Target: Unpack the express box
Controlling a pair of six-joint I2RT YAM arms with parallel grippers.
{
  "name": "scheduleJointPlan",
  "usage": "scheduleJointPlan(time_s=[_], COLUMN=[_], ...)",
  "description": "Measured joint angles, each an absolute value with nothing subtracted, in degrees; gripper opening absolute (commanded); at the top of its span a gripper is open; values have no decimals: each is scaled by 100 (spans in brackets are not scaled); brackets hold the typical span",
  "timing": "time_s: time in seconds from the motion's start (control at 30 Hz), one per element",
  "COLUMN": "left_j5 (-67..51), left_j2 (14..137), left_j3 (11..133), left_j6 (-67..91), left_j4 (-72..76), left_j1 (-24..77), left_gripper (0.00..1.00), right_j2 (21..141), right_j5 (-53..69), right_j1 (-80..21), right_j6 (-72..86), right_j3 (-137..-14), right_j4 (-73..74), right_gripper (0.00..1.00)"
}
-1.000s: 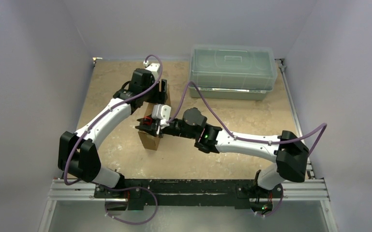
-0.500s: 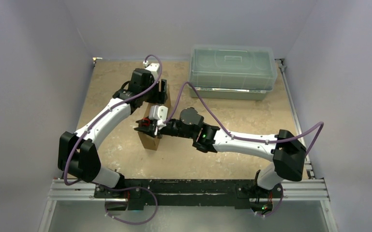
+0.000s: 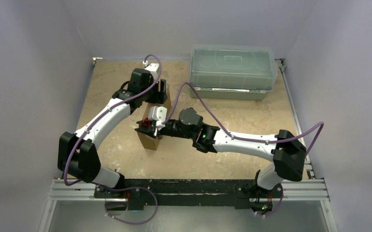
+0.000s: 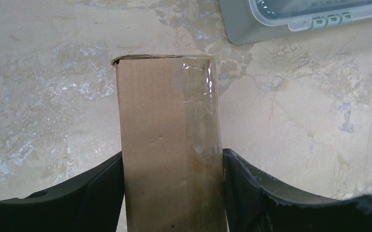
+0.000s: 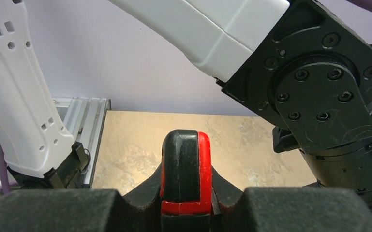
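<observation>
The express box [image 3: 149, 139] is a brown cardboard mailer standing on edge mid-table. My left gripper [image 3: 160, 93] is shut on its far end. In the left wrist view the box [image 4: 167, 125] fills the gap between both black fingers [image 4: 101, 188], and clear tape runs along its right side. My right gripper [image 3: 148, 127] hovers over the box's near end, shut on a red and black cutter tool [image 3: 146, 123]. In the right wrist view the tool [image 5: 186, 164] stands clamped between the foam pads [image 5: 53, 208] of the gripper [image 5: 186, 205].
A translucent grey-green lidded plastic bin [image 3: 232, 67] stands at the back right; its corner shows in the left wrist view [image 4: 295, 14]. The aluminium rail [image 3: 188, 191] with the arm bases runs along the near edge. Grey walls close in three sides.
My right arm has shifted slightly left over the box's near end with the tool. The left gripper and box have stayed put.
</observation>
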State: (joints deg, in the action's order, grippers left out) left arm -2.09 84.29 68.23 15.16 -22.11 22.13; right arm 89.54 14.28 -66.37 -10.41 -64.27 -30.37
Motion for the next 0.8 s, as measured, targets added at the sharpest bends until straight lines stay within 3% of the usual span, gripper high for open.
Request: scheduleJointPlan(time_s=[0.8], left_j5=[-200], left_j2=[8429], left_j3=[6823], left_j6=[1485], left_j4=[-2211], left_j1=[2176], left_gripper=[45], right_j2=[8613], right_j5=[401], right_j1=[-6897], right_j6=[-1096], right_j3=[-6429], right_j4=[-2198], right_gripper=[0])
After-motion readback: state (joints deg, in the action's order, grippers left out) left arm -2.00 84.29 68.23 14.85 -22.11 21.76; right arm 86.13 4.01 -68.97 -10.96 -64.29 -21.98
